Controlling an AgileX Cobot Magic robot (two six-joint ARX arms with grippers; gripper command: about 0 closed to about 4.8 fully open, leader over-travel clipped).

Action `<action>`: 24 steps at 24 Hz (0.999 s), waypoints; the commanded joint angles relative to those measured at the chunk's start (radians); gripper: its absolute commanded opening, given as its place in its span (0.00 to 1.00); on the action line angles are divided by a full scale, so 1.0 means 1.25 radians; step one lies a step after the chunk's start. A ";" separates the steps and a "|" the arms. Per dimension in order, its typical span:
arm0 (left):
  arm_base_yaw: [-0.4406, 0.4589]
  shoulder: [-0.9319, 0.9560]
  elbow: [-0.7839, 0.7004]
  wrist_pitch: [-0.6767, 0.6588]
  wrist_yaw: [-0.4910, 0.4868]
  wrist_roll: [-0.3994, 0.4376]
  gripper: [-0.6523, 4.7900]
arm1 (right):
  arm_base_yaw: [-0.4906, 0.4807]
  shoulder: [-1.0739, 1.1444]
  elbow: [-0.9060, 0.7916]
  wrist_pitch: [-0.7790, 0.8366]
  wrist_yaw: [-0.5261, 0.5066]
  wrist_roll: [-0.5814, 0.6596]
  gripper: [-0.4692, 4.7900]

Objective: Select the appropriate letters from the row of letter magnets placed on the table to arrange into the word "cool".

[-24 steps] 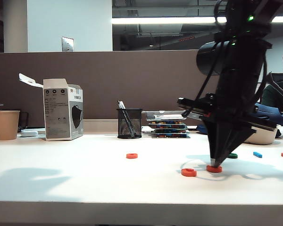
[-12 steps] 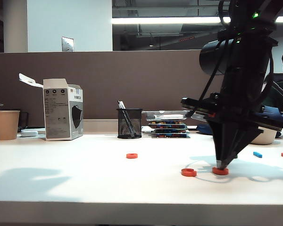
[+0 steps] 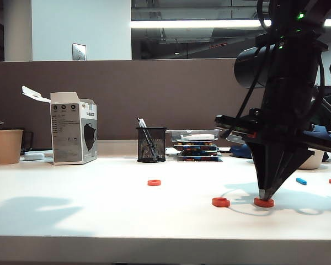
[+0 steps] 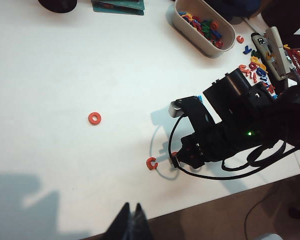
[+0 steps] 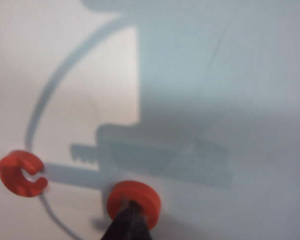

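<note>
The right gripper [image 3: 264, 196] is pressing its clenched jaws, tip down, into the hole of a red-orange O [image 3: 263, 202] lying flat on the white worktop [image 3: 99, 215], just beside the red-orange C [image 3: 220, 202] near the front edge. The risk from here, as I judge it, is that the tip is catching the ring's inner rim: a sideways nudge could be knocking the O into the C and twisting it, or lifting could be dragging the ring along. Both letters are small, flat, glossy plastic pieces; a second O [image 3: 154, 183] is lying well apart to the left, and a light-blue bar [image 3: 301, 181] farther back. The left gripper [image 4: 131, 223] is hanging high above the worktop, jaws closed and empty.
</note>
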 commanded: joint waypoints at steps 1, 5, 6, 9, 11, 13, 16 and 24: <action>-0.001 -0.002 0.003 0.007 -0.002 0.004 0.11 | 0.000 0.018 -0.009 -0.029 0.037 0.001 0.07; -0.001 -0.002 0.003 0.007 -0.002 0.004 0.11 | 0.000 0.017 0.006 -0.026 0.037 0.001 0.07; -0.001 -0.002 0.003 0.007 -0.002 0.004 0.11 | 0.000 0.016 0.012 -0.025 0.037 0.000 0.07; -0.001 -0.002 0.003 0.007 -0.002 0.004 0.11 | 0.000 0.013 0.026 -0.026 0.031 0.000 0.07; -0.001 -0.002 0.003 0.007 -0.002 0.004 0.11 | 0.000 0.009 0.034 -0.025 0.019 0.000 0.07; -0.001 -0.002 0.003 0.007 -0.002 0.004 0.11 | 0.000 0.006 0.045 -0.033 0.019 0.000 0.07; -0.001 -0.002 0.003 0.007 -0.002 0.004 0.11 | 0.000 0.000 0.054 -0.039 0.018 -0.003 0.07; -0.001 -0.002 0.003 0.007 -0.002 0.004 0.11 | 0.000 -0.013 0.057 -0.050 -0.051 -0.005 0.07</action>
